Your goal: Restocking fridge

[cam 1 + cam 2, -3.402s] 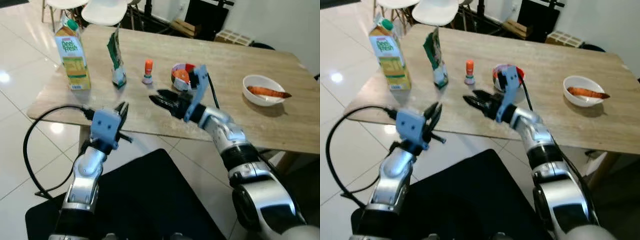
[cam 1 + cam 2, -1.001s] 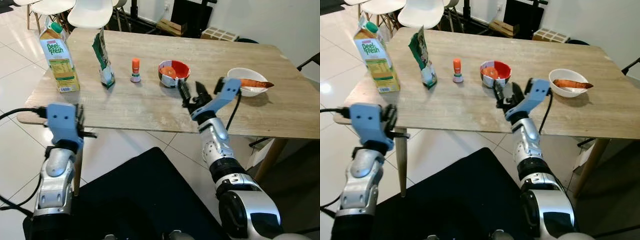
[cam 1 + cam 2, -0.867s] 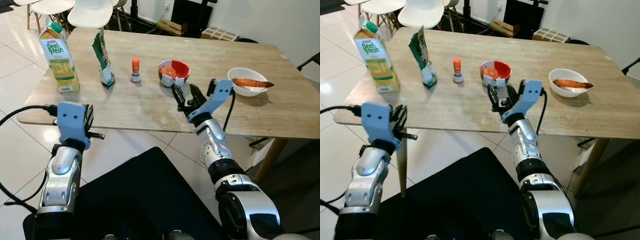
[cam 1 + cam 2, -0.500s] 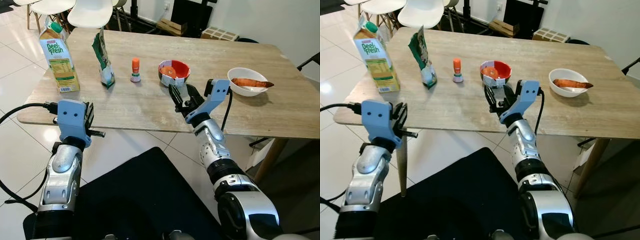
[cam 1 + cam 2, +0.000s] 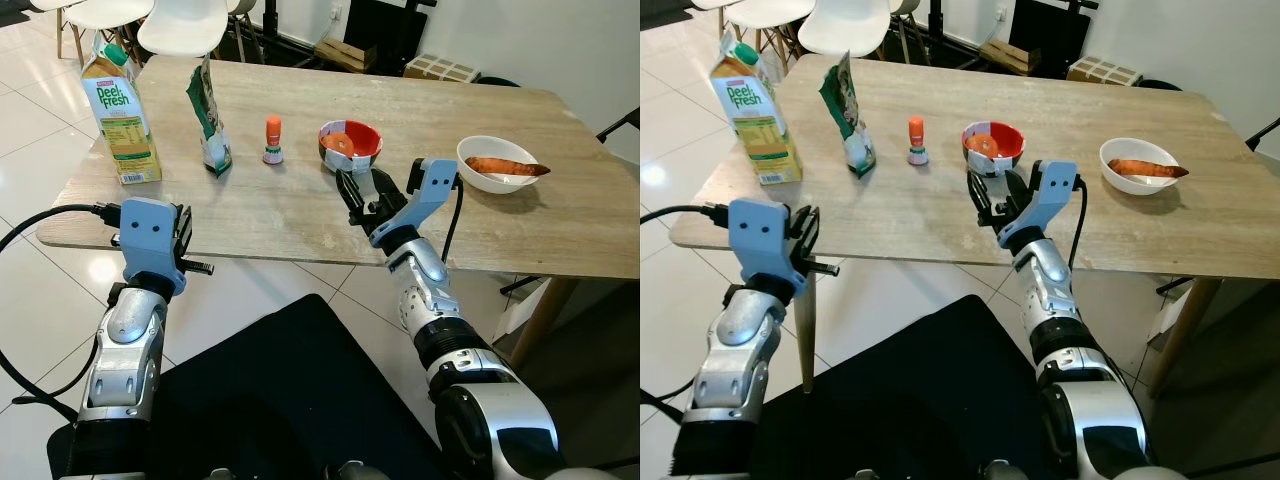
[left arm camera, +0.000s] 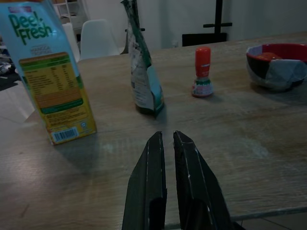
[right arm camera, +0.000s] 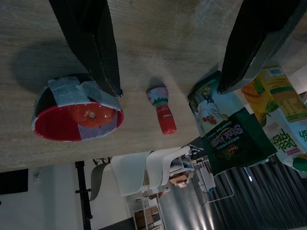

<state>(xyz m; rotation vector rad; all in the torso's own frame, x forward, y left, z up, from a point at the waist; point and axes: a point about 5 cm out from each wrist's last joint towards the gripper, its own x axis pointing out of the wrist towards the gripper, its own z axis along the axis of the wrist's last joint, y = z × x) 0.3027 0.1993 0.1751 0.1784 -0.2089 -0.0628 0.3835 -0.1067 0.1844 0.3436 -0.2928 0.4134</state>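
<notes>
On the wooden table (image 5: pixel 300 205) stand a Peel Fresh juice carton (image 5: pixel 121 120), a green snack bag (image 5: pixel 208 118) and a small bottle with an orange cap (image 5: pixel 271 140). To their right are a red bowl (image 5: pixel 350 146) holding a tomato and a white bowl (image 5: pixel 497 165) with a sweet potato. My right gripper (image 5: pixel 366 193) is open just above the table, close in front of the red bowl (image 7: pixel 79 112). My left gripper (image 6: pixel 166 135) is shut and empty at the table's near left edge, pointing at the snack bag (image 6: pixel 141 72) and the carton (image 6: pixel 45 72).
White chairs (image 5: pixel 180 25) stand behind the far left end of the table. Boxes and dark furniture (image 5: pixel 385 35) line the back wall. A black mat (image 5: pixel 290 390) lies on the tiled floor at my feet, and a black cable (image 5: pixel 40 230) loops off my left wrist.
My right gripper has turned toward the red bowl. My left arm has shifted slightly left, nearer the table edge. The objects stay put.
</notes>
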